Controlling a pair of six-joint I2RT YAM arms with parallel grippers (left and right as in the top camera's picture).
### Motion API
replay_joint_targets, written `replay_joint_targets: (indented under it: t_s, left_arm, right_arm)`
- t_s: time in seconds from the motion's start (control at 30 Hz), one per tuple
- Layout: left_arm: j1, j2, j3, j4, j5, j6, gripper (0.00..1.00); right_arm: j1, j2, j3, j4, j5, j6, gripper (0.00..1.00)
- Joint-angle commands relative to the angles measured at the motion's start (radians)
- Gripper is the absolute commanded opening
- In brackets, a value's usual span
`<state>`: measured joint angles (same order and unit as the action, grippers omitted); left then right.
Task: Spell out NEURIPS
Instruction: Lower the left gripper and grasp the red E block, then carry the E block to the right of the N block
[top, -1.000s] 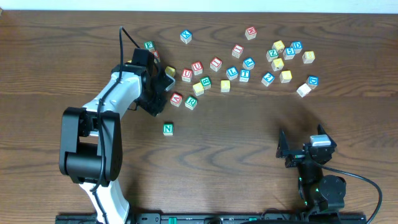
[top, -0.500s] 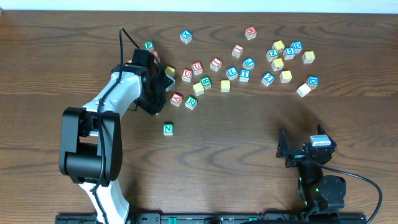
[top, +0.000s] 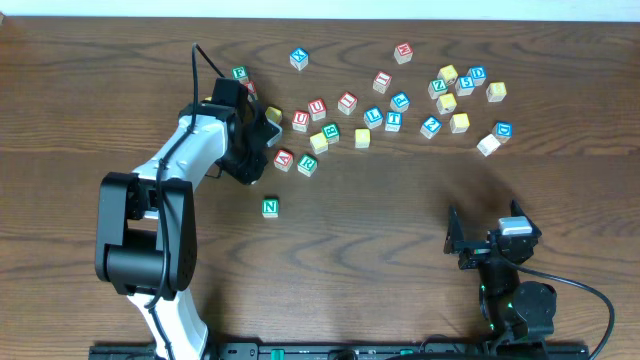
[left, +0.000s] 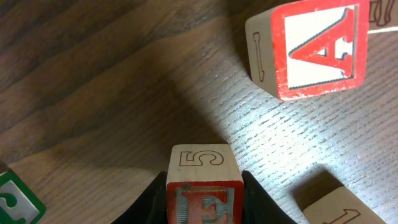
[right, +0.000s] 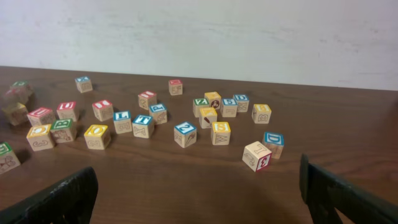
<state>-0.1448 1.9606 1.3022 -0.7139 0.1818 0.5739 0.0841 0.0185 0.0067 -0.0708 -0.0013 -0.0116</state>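
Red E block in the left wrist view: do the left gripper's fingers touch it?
Touching. The left wrist view shows the left gripper's fingers against both sides of the red E block, no gap.

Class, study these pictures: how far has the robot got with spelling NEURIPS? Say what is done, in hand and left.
Done: the green N block sits alone, apart from the pile. In hand: the left gripper is shut on the red E block, near the pile. Left: set E beside N, then U, R, I, P, S. The right gripper is open, empty.
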Motion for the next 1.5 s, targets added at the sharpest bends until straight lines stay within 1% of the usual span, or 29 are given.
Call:
replay_joint_targets:
  t_s: [0.0, 0.03, 0.13, 0.27, 0.43, 0.47, 0.53, 0.63, 0.77, 0.9, 1.07, 1.17, 1.3, 1.47]
  left_arm:
    - [0.004, -0.008, 0.046, -0.008, 0.013, -0.058, 0.11]
    - [0.004, -0.014, 0.058, -0.013, 0.013, -0.074, 0.08]
    - [0.004, -0.047, 0.1, -0.032, 0.013, -0.134, 0.08]
    - [0.004, -0.138, 0.139, -0.033, 0.013, -0.256, 0.08]
    - [0.003, -0.3, 0.144, -0.042, 0.013, -0.465, 0.07]
    - [0.001, -0.337, 0.144, -0.053, 0.014, -0.519, 0.08]
    - [-0.008, -0.399, 0.144, -0.091, 0.015, -0.591, 0.08]
    - [-0.04, -0.474, 0.144, -0.17, 0.017, -0.607, 0.08]
    - [-0.11, -0.511, 0.139, -0.259, 0.016, -0.612, 0.07]
    - [-0.196, -0.51, 0.095, -0.287, -0.01, -0.686, 0.07]
    - [-0.277, -0.507, -0.016, -0.23, -0.197, -0.88, 0.07]
    - [-0.301, -0.507, -0.097, -0.161, -0.206, -0.945, 0.08]
    - [-0.318, -0.499, -0.239, -0.024, -0.205, -0.991, 0.07]
    - [-0.318, -0.469, -0.317, 0.051, -0.196, -1.003, 0.07]
  right_arm:
    - [-0.005, -0.004, -0.001, -0.005, -0.002, 0.007, 0.99]
    - [-0.005, -0.004, -0.001, -0.005, -0.002, 0.007, 0.99]
    - [-0.005, -0.004, -0.001, -0.005, -0.002, 0.007, 0.99]
    - [-0.005, -0.004, -0.001, -0.005, -0.002, 0.007, 0.99]
    - [-0.005, -0.004, -0.001, -0.005, -0.002, 0.007, 0.99]
    - [-0.005, -0.004, -0.001, -0.005, -0.002, 0.007, 0.99]
    - [-0.005, -0.004, -0.001, -0.005, -0.002, 0.007, 0.99]
    - [-0.005, -0.004, -0.001, -0.005, -0.002, 0.007, 0.99]
    - [-0.005, -0.004, -0.001, -0.005, -0.002, 0.007, 0.99]
    - [-0.005, -0.004, -0.001, -0.005, -0.002, 0.007, 0.99]
    - [-0.005, -0.004, -0.001, -0.005, -0.002, 0.007, 0.99]
    - [-0.005, -0.004, -0.001, -0.005, -0.002, 0.007, 0.99]
    - [-0.005, -0.004, -0.001, -0.005, -0.002, 0.007, 0.99]
    - [-0.005, -0.004, -0.001, -0.005, -0.002, 0.007, 0.99]
